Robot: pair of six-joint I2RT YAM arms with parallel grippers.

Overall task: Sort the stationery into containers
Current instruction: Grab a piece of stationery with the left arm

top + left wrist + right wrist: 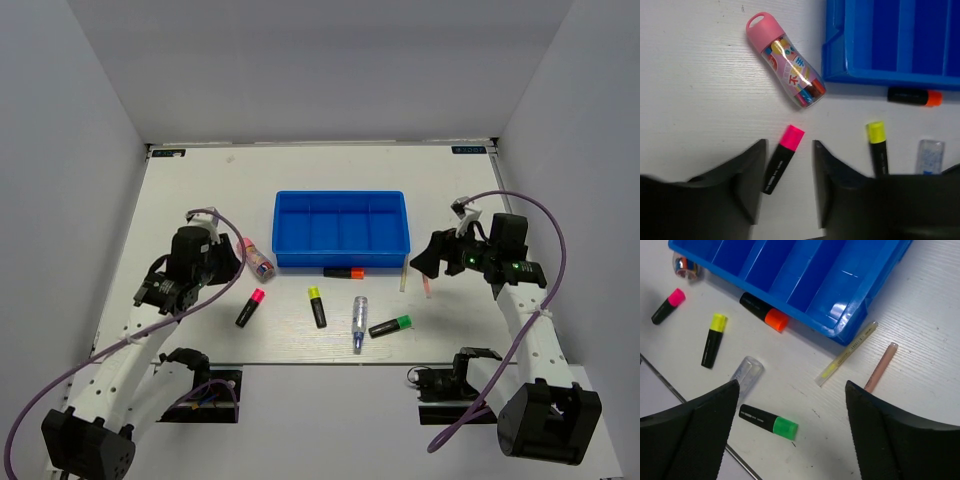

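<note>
Beside the tray [875, 77] lies the pink-capped tube of coloured pens [787, 75] — label lettering unreadable.

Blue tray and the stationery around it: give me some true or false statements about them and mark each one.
1. The blue tray has no stationery in any compartment. True.
2. The orange-capped highlighter lies inside the tray. False: it lies on the table along the tray's near wall.
3. The left gripper is open, and the left wrist view shows the pink-capped highlighter between its fingers. True.
4. The right gripper is shut on the pink stick. False: it is open and holds nothing, and the stick lies on the table.
</note>
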